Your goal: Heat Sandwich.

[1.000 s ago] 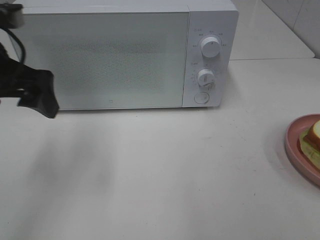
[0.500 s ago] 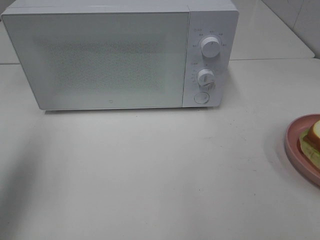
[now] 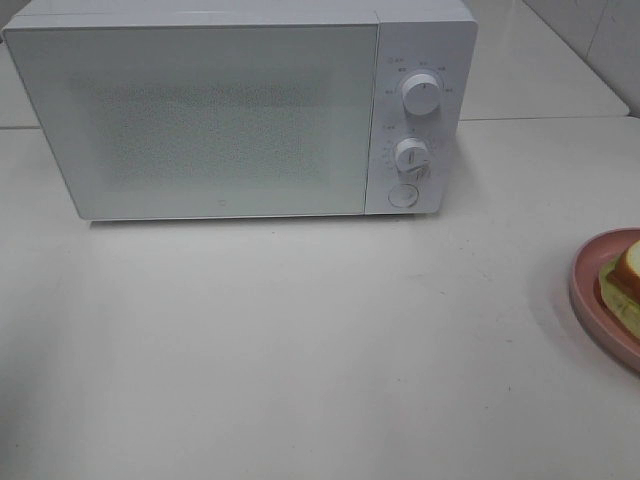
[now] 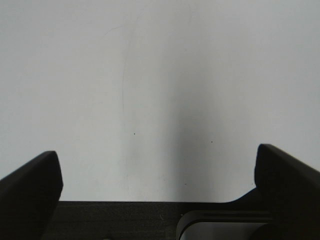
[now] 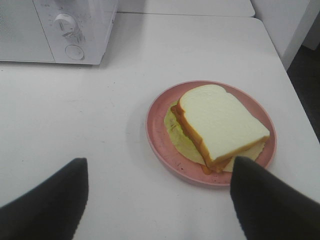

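Note:
The sandwich (image 5: 220, 122), pale bread over orange and green layers, lies on a round pink plate (image 5: 157, 135). In the high view only a corner of the sandwich (image 3: 630, 268) and part of the plate (image 3: 585, 290) show at the right edge. My right gripper (image 5: 160, 200) is open, its dark fingers (image 5: 50, 200) spread wide just short of the plate, with nothing between them. My left gripper (image 4: 160, 170) is open over bare white tabletop and holds nothing. Neither gripper shows in the high view.
A white microwave (image 3: 220, 110) stands at the back with its door shut. Its two knobs (image 3: 421, 96) and a round button (image 3: 402, 195) are on its right panel. In the right wrist view the microwave (image 5: 75, 30) is left of the plate. The table's right edge (image 5: 300, 100) runs close to the plate.
The left arm, a second ago in front of the microwave's left end, has drawn back out of the high view. The plate and sandwich have not moved.

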Tool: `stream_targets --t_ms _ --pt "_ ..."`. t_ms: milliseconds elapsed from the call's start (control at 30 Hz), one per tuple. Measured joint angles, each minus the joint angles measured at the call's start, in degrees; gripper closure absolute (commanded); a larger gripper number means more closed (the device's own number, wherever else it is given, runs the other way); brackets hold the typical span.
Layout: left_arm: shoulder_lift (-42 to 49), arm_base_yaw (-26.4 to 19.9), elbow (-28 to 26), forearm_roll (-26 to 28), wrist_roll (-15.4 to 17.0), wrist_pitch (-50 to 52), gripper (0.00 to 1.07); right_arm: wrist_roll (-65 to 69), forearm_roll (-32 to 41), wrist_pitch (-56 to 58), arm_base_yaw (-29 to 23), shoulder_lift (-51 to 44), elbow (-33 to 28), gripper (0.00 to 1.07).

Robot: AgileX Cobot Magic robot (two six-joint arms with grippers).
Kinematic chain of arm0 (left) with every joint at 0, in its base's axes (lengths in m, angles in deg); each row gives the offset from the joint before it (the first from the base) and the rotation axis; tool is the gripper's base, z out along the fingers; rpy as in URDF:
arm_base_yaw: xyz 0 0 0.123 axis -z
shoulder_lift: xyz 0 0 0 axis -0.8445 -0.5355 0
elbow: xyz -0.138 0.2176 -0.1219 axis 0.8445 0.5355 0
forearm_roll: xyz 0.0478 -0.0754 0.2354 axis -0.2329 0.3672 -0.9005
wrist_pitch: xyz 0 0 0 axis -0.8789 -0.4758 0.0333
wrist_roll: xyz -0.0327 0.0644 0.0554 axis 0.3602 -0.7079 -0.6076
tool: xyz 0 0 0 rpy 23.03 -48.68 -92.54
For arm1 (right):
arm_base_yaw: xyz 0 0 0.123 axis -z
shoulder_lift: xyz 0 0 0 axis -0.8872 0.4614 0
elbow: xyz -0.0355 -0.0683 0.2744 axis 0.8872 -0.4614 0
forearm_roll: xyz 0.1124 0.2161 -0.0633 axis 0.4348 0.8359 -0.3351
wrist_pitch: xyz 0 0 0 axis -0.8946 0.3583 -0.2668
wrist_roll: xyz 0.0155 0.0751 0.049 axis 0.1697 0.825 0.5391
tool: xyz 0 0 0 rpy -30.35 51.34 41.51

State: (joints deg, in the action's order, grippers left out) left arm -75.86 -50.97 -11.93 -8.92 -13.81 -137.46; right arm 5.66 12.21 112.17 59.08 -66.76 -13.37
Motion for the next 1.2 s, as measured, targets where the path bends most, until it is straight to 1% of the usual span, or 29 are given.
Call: stream_targets --t_ms 67,167,267,300,400,500,567,633,667,700,767,800,833,900,1033,1200 --pt "4.2 0.0 2.4 0.0 0.0 -0.1 0.09 0.0 0.0 0.0 0.0 0.0 0.0 0.33" --pt "6.8 0.0 3.7 0.0 0.0 -0.1 0.09 0.0 0.0 0.0 0.0 0.0 0.0 0.33" --pt "12.5 0.0 6.0 0.3 -0.1 0.1 0.09 0.0 0.0 0.0 0.0 0.0 0.0 0.33" --pt "12.5 0.0 6.0 0.3 -0.1 0.1 0.09 0.0 0.0 0.0 0.0 0.0 0.0 0.33" --pt "17.6 0.0 6.6 0.3 -0.3 0.6 0.09 0.0 0.0 0.0 0.0 0.0 0.0 0.33" --pt "20.1 0.0 6.6 0.6 -0.4 1.0 0.09 0.0 0.0 0.0 0.0 0.0 0.0 0.33" --pt "23.0 0.0 6.6 1.1 -1.0 1.4 0.09 0.0 0.0 0.0 0.0 0.0 0.0 0.33" --pt "23.8 0.0 6.6 1.7 -1.4 1.4 0.09 0.0 0.0 0.0 0.0 0.0 0.0 0.33" --pt "24.4 0.0 6.6 2.5 -2.1 1.4 0.09 0.0 0.0 0.0 0.0 0.0 0.0 0.33" --pt "25.4 0.0 6.6 4.5 -3.9 1.1 0.09 0.0 0.0 0.0 0.0 0.0 0.0 0.33" --pt "25.8 0.0 7.0 6.6 -6.1 -0.1 0.09 0.0 0.0 0.0 0.0 0.0 0.0 0.33" --pt "25.8 0.0 7.0 6.6 -6.1 -0.1 0.09 0.0 0.0 0.0 0.0 0.0 0.0 0.33" --pt "25.9 0.0 7.7 8.6 -8.7 -1.5 0.09 0.0 0.0 0.0 0.0 0.0 0.0 0.33" --pt "25.9 0.0 8.2 9.8 -10.4 -2.2 0.09 0.0 0.0 0.0 0.0 0.0 0.0 0.33" --pt "25.9 0.0 8.3 10.2 -11.2 -2.5 0.09 0.0 0.0 0.0 0.0 0.0 0.0 0.33" --pt "25.9 0.0 8.3 10.3 -11.2 -2.5 0.09 0.0 0.0 0.0 0.0 0.0 0.0 0.33"
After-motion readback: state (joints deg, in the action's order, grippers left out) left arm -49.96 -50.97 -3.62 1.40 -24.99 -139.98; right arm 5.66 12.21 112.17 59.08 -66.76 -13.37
